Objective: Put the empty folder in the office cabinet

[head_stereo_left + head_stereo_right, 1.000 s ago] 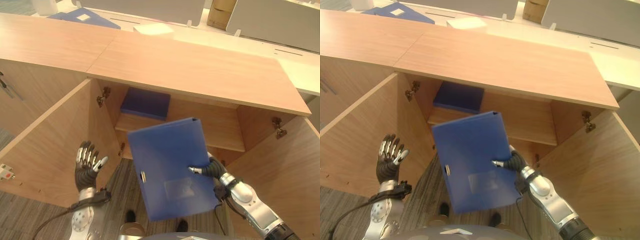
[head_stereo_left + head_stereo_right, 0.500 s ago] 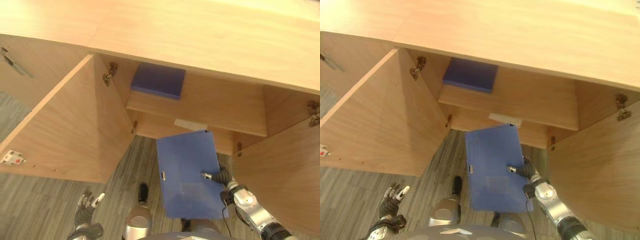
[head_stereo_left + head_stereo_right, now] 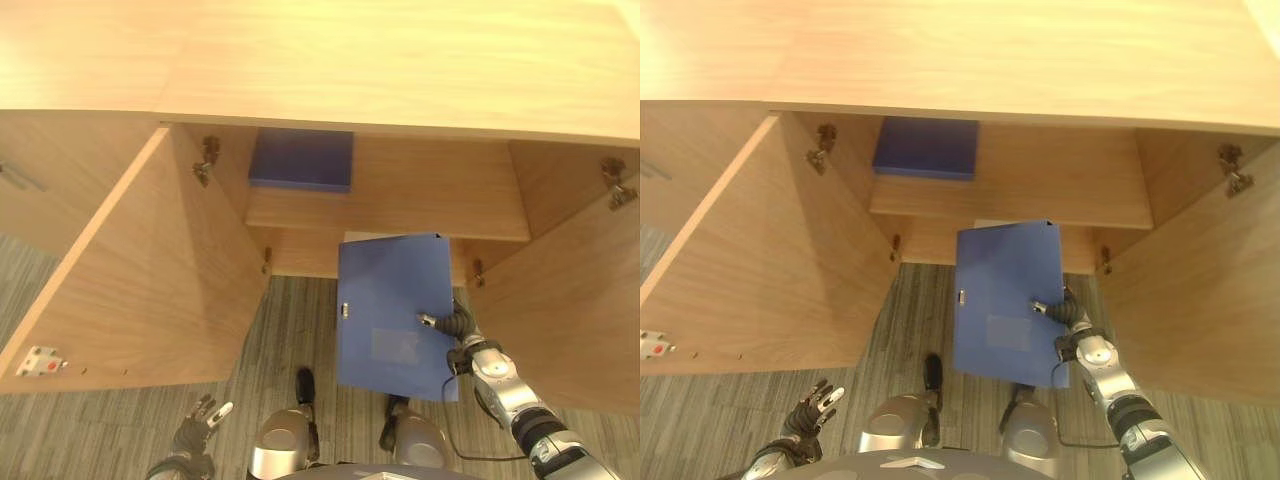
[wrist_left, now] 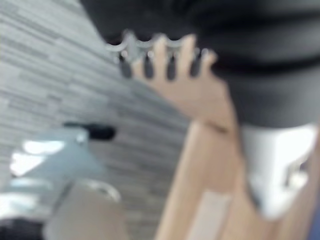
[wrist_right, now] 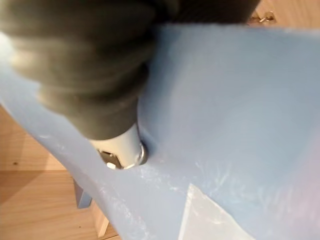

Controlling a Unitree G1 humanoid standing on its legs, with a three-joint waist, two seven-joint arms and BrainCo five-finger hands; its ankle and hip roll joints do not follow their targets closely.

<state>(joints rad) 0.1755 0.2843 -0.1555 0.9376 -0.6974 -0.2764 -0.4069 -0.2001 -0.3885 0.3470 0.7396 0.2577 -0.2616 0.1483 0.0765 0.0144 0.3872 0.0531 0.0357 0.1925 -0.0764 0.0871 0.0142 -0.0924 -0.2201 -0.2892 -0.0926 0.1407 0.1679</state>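
Folder [image 3: 392, 310], blue: pinched by right hand [image 3: 452, 325], poised before open cabinet [image 3: 420, 200].
Left hand [image 3: 200, 425] open, low. Next: slide it onto a shelf.

You see a plain blue folder [image 3: 392, 310] pinched in the dark-covered right hand [image 3: 455, 326], light wood-grain cabinet [image 3: 400, 200] beyond it, another blue folder [image 3: 301, 159] there, grey striped floor [image 3: 300, 320] beneath.

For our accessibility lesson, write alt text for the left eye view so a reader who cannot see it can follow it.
The right robot hand grips a blue folder in front of an open wooden cabinet. A second blue folder lies on the cabinet's shelf, and the left robot hand hangs low over the grey floor.
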